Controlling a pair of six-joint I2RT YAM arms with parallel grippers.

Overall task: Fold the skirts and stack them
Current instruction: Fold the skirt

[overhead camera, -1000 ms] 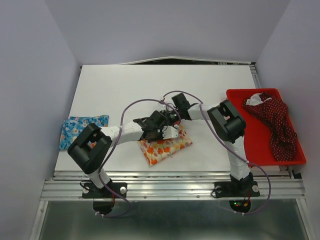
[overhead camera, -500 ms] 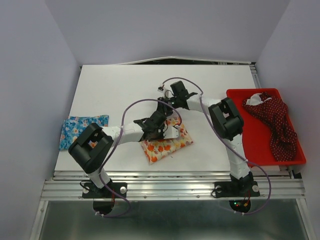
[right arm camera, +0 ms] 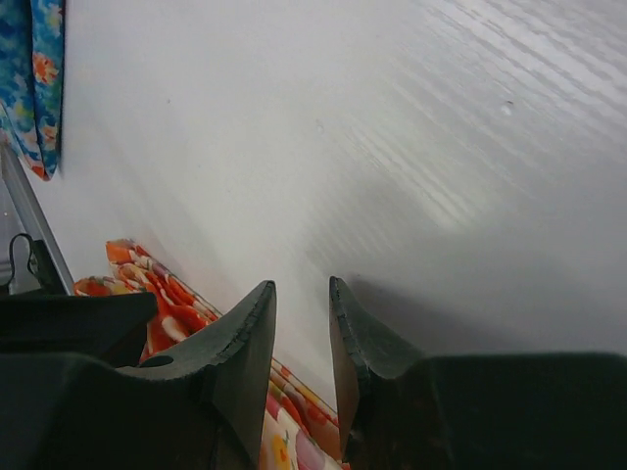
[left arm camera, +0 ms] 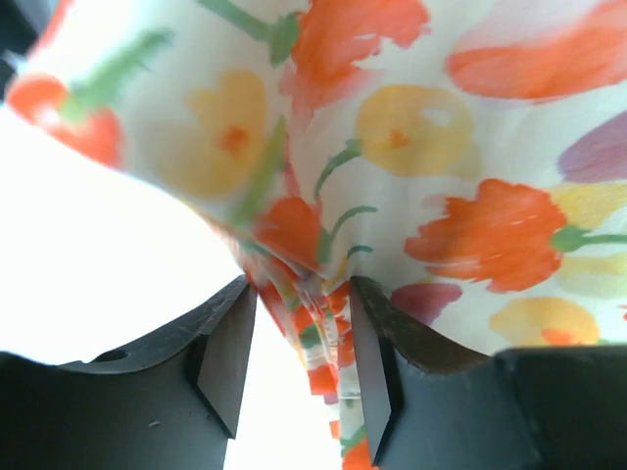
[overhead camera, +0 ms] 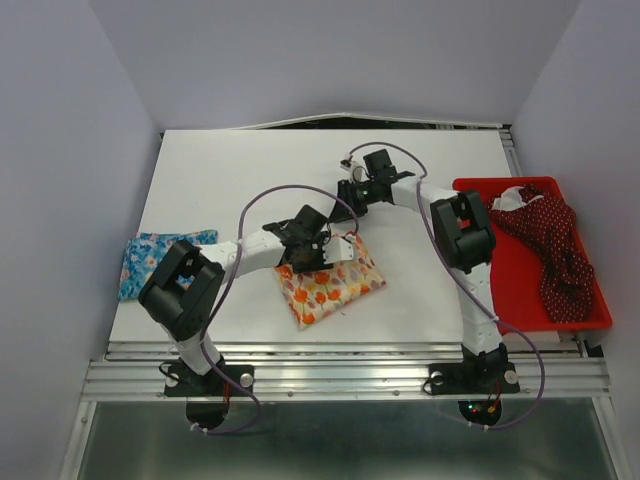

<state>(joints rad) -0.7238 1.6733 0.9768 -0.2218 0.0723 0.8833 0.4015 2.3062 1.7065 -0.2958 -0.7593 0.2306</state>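
The cream-white skirt with orange flowers (overhead camera: 335, 282) lies folded on the table near the middle. My left gripper (overhead camera: 312, 250) sits at its far edge, open. In the left wrist view a bunched fold of this skirt (left arm camera: 323, 323) runs loose between the left gripper's (left arm camera: 299, 289) jaws, lying against the right finger (left arm camera: 370, 372). My right gripper (overhead camera: 347, 200) hovers over bare table just beyond the skirt, its jaws (right arm camera: 301, 284) a little apart with nothing between them. The blue flowered skirt (overhead camera: 160, 258) lies folded at the left edge. The dark red dotted skirt (overhead camera: 548, 240) lies crumpled in the tray.
A red tray (overhead camera: 530, 318) stands at the right edge of the white table (overhead camera: 240, 170) and holds the dark red skirt. Purple cables loop over both forearms. In the right wrist view the blue skirt (right arm camera: 44, 78) shows at the upper left.
My left gripper has opened and let go of the cream skirt's fold. The right gripper has moved forward and to the right, off the skirt, over bare table.
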